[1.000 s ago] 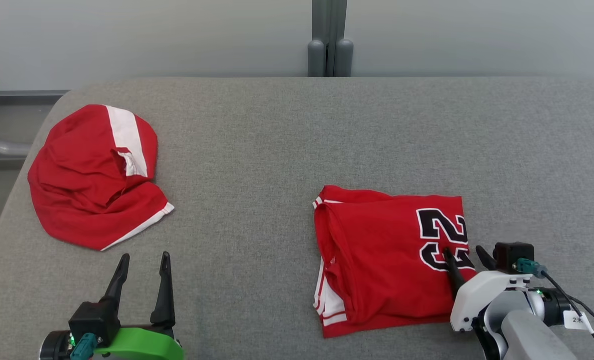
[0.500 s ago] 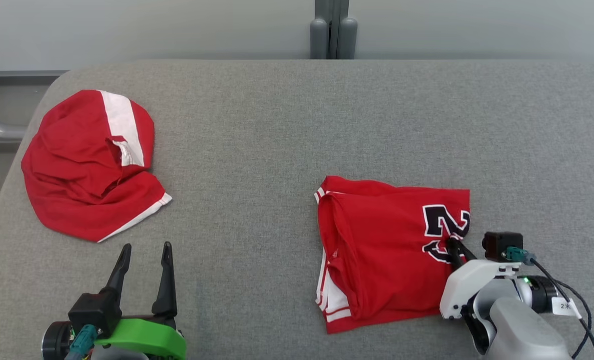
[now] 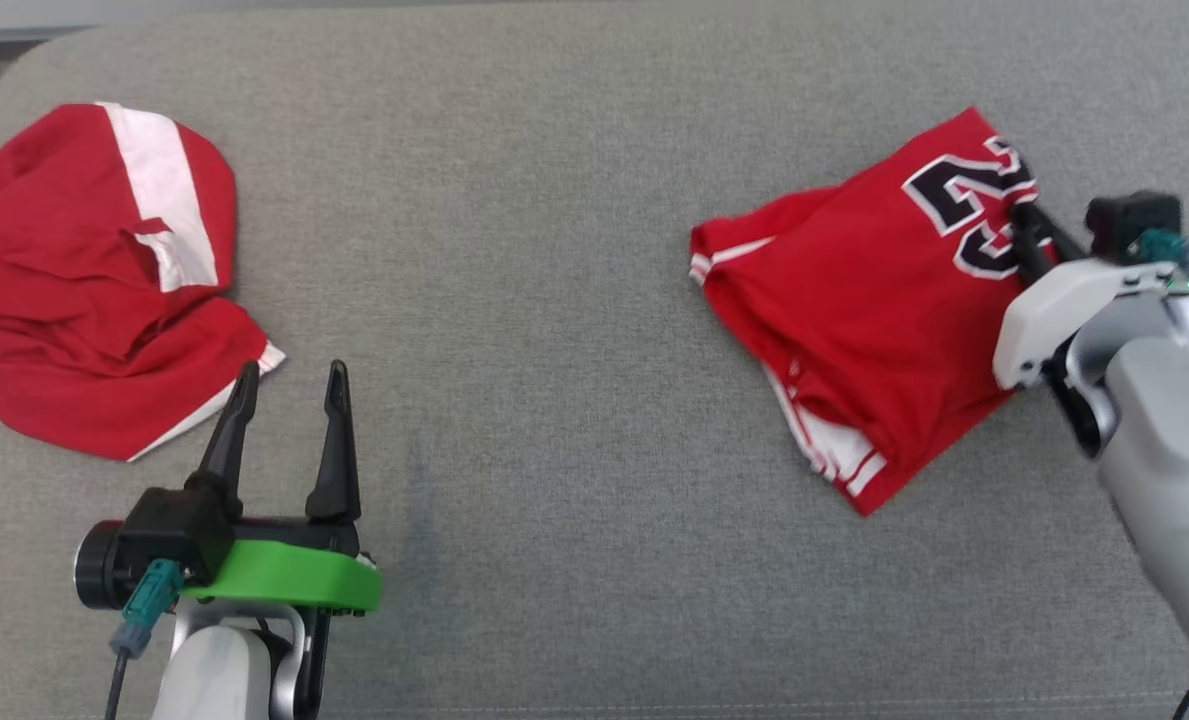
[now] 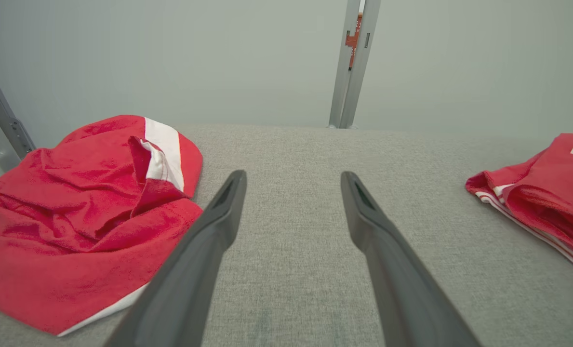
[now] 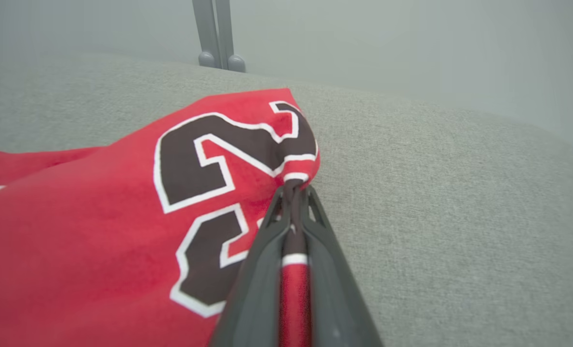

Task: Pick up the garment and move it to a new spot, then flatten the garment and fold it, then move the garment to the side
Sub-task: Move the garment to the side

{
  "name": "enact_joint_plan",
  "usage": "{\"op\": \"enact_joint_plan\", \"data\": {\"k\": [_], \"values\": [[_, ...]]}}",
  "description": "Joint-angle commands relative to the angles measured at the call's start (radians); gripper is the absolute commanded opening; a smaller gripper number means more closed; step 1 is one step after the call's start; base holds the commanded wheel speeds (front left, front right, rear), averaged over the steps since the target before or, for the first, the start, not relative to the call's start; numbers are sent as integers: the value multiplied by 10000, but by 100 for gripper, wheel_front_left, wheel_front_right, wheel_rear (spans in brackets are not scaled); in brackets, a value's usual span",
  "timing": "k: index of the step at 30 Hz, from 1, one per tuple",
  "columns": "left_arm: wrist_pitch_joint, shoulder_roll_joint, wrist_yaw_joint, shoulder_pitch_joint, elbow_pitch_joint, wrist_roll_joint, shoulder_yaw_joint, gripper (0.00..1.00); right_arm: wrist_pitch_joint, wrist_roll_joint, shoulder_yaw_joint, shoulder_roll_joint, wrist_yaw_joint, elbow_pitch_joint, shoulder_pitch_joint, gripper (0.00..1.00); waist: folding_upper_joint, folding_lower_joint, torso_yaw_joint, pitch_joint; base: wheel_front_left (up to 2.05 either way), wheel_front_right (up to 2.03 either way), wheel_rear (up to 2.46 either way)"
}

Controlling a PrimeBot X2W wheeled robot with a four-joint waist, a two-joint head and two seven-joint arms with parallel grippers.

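The garment [image 3: 854, 300] is a folded red jersey with a black-and-white number, lying askew on the grey padded table [image 3: 554, 300] at the right. My right gripper [image 3: 1022, 215] is shut on its numbered edge. In the right wrist view a pinch of the garment [image 5: 122, 217] shows between the closed fingers of the right gripper [image 5: 293, 190]. My left gripper [image 3: 289, 375] stands open over bare table at the lower left, holding nothing. The left wrist view shows the left gripper [image 4: 291, 178] with its fingers spread and the garment [image 4: 546, 193] far to the right.
A second red garment with a white stripe [image 3: 84, 290] lies crumpled at the table's left end, just left of my left gripper; it is the red heap [image 4: 74, 217] in the left wrist view. A grey post [image 4: 346, 62] stands behind the table's far edge.
My right gripper has shut on the jersey's numbered edge and pulled it right and away, turning it askew. The head camera has tilted down. My left gripper stays open but has moved a little.
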Motion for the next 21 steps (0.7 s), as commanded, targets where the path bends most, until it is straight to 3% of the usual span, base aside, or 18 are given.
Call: {"op": "enact_joint_plan", "data": {"k": [1, 12, 21], "values": [[2, 7, -25, -278, -106, 59, -8, 100, 62, 32, 68, -283, -20, -122, -366, 0, -1, -1, -600, 1131, 0, 0, 0], [3, 569, -75, -983, -1065, 524, 234, 100, 661, 365, 282, -2450, -20, -996, -2600, 0, -1, -1, -2074, 2912, 0, 0, 0], [73, 1124, -3, -811, -1783, 675, 392, 100, 1027, 748, 308, -3216, -20, -1371, -3344, 0, -1, -1, -2872, 3458, 0, 0, 0]]}}
